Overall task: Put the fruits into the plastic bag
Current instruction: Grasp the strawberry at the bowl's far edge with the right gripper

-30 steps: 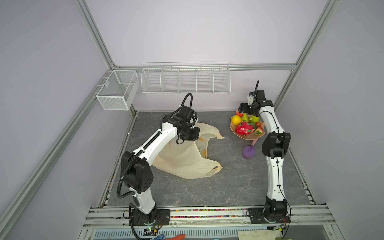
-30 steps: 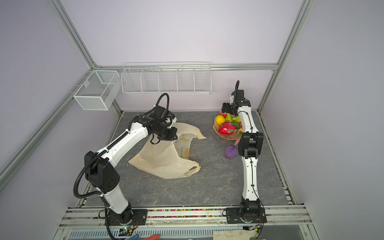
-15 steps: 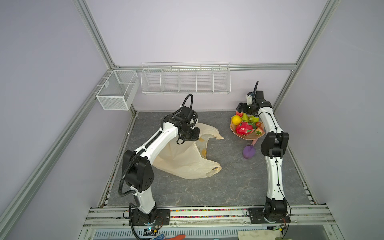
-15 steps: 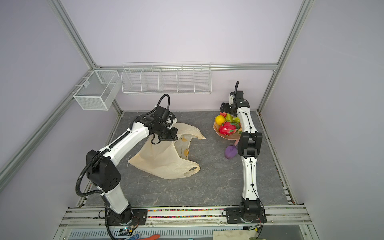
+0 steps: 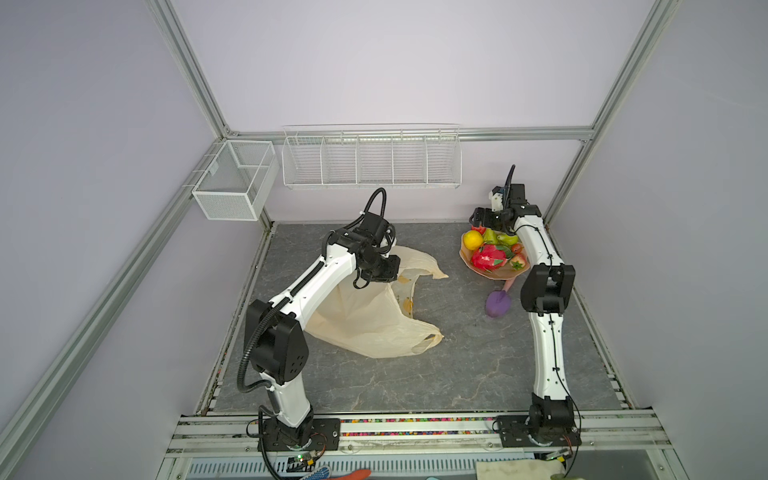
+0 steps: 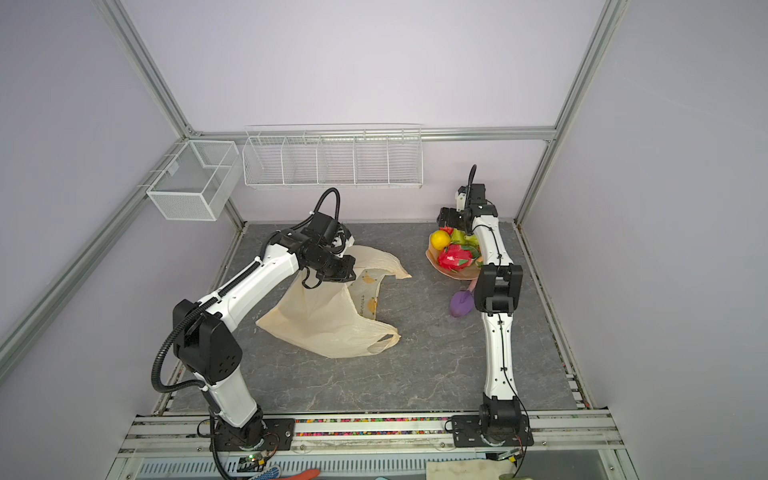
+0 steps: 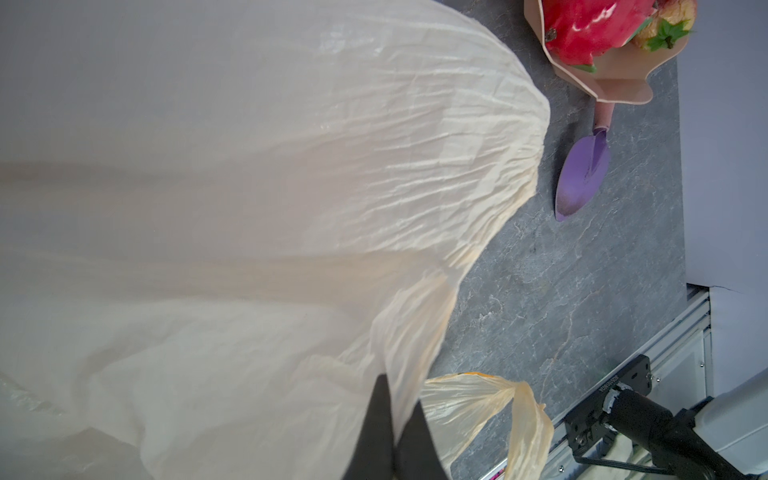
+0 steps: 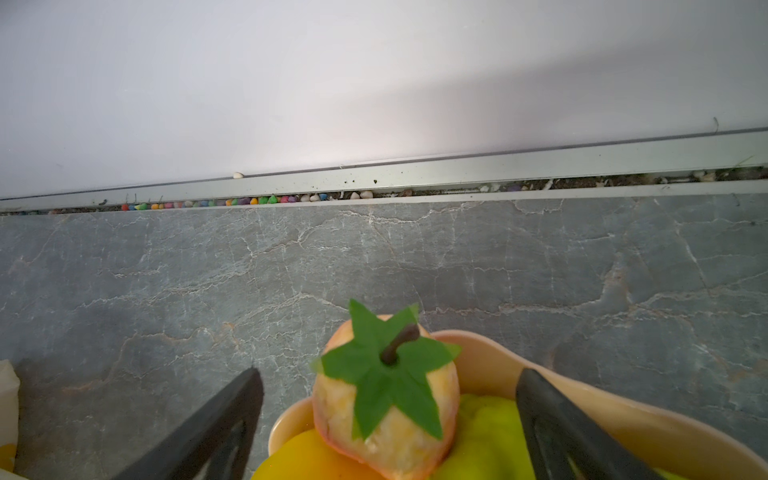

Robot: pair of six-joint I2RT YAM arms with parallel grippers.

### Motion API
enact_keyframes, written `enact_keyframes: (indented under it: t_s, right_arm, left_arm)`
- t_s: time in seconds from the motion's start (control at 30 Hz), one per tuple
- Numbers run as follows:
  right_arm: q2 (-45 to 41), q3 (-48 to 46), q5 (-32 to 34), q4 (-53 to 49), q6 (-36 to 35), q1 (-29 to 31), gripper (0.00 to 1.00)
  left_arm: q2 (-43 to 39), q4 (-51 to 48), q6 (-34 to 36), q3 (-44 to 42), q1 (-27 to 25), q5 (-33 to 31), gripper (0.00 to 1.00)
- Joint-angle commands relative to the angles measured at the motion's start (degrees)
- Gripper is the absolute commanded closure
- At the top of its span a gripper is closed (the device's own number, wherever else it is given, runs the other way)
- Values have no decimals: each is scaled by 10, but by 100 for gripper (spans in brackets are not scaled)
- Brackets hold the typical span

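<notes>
Cream-yellow film of the plastic bag (image 5: 365, 328) rose to the left gripper (image 7: 397, 401), whose jaws were pinched tight on a fold of it. The rest lay crumpled on the grey tabletop (image 5: 415, 382), left of centre, with one handle loop (image 5: 435, 337) toward the front. Since a second before, the bag and the left arm had barely shifted. The right gripper (image 8: 390, 371) had edged slightly further over the back rim of the pink dish (image 5: 494, 272). Its jaws stood wide on either side of a pale strawberry (image 8: 386, 415), touching nothing. The fruits (image 5: 498, 240) sat in the dish, among them a yellow citrus (image 5: 473, 240) and the dragon fruit (image 5: 489, 257). In the top right view the right forearm (image 5: 540, 249) covered the dish's right edge, but the fruit there showed in the top left view. The purple scoop (image 5: 498, 302) lay just in front of the dish, the end of its handle hidden at the rim. The bag's mouth could not be made out.
</notes>
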Motion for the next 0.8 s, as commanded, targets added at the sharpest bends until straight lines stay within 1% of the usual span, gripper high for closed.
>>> enact_keyframes:
  t_s: [0.0, 0.17, 0.37, 0.77]
  right_arm:
    - [14, 11, -13, 4, -17, 0, 1]
    - [19, 15, -20, 3, -20, 1, 7]
    - [24, 16, -27, 2, -18, 3, 19]
    - [27, 16, -24, -17, -27, 5, 26]
  left_arm:
    - [15, -11, 1, 9, -1, 2, 100]
    - [15, -13, 3, 11, -1, 0, 100]
    - [15, -13, 2, 9, -1, -1, 100]
    - [15, -14, 1, 9, -1, -2, 100]
